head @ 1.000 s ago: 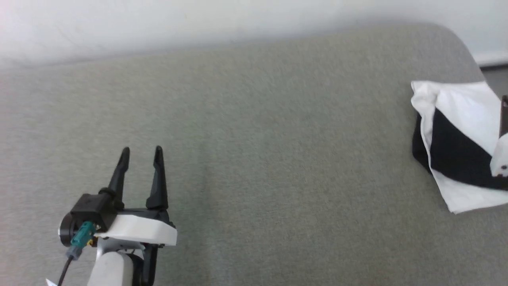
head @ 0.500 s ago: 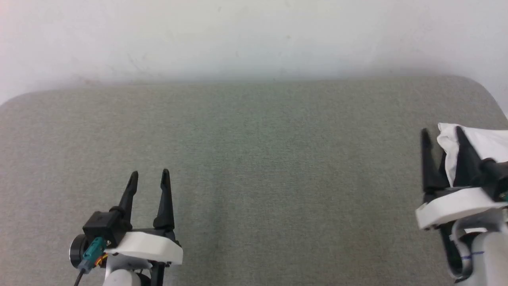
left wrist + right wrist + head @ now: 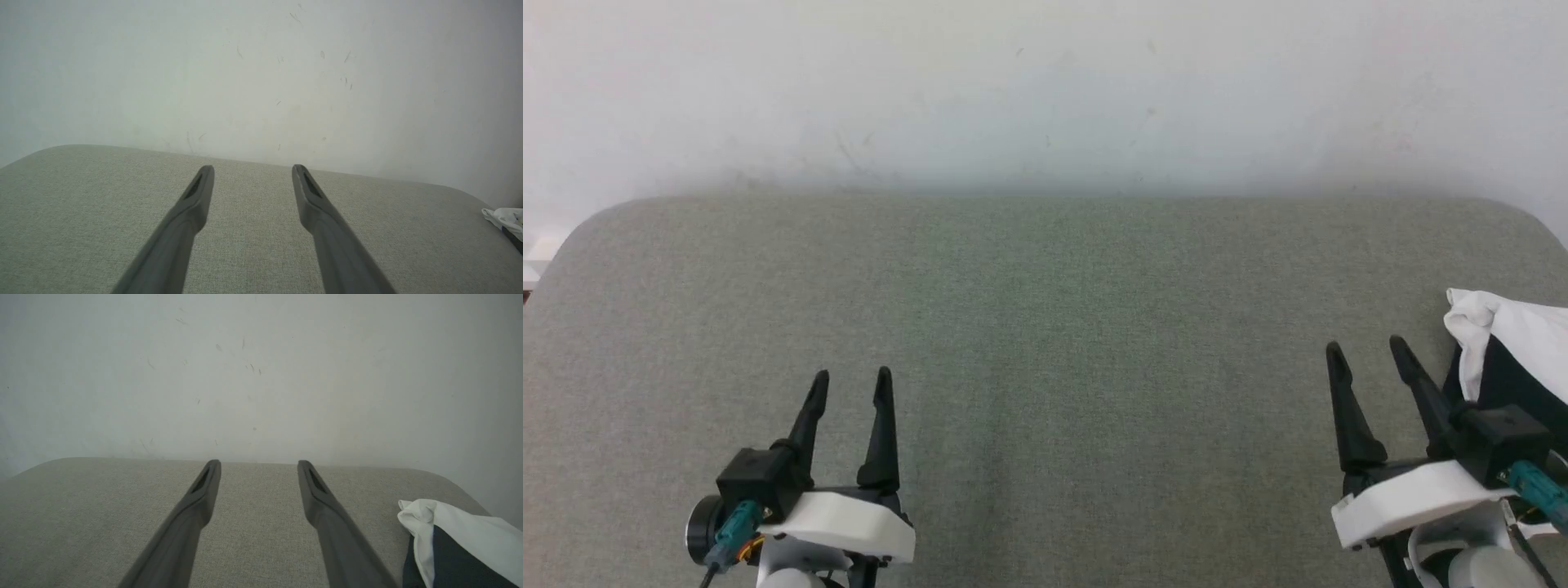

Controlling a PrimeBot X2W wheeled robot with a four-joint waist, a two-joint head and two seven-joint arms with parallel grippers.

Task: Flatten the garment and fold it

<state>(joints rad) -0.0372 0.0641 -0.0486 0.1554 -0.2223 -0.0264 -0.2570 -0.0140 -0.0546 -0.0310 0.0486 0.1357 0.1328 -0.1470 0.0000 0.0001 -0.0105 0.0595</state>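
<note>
Left gripper (image 3: 852,376): jaws apart, bare pad showing between the two fingers. It hangs over the pad (image 3: 1045,327) at the lower left of the head view, fingers pointing toward the wall (image 3: 1045,82).

Right gripper (image 3: 1365,345): jaws likewise apart, with bare pad between the fingers. It is at the lower right of the head view, fingers leaning slightly left.

Garment (image 3: 1515,339): it lies on the pad's right end, just beside the right gripper on its outer side and clear of both fingers. White cloth is turned over black, with one corner curled. The frame edge cuts off the rest.

Pad: grey fabric with rounded far corners, set against the wall, which is pale and scuffed.
</note>
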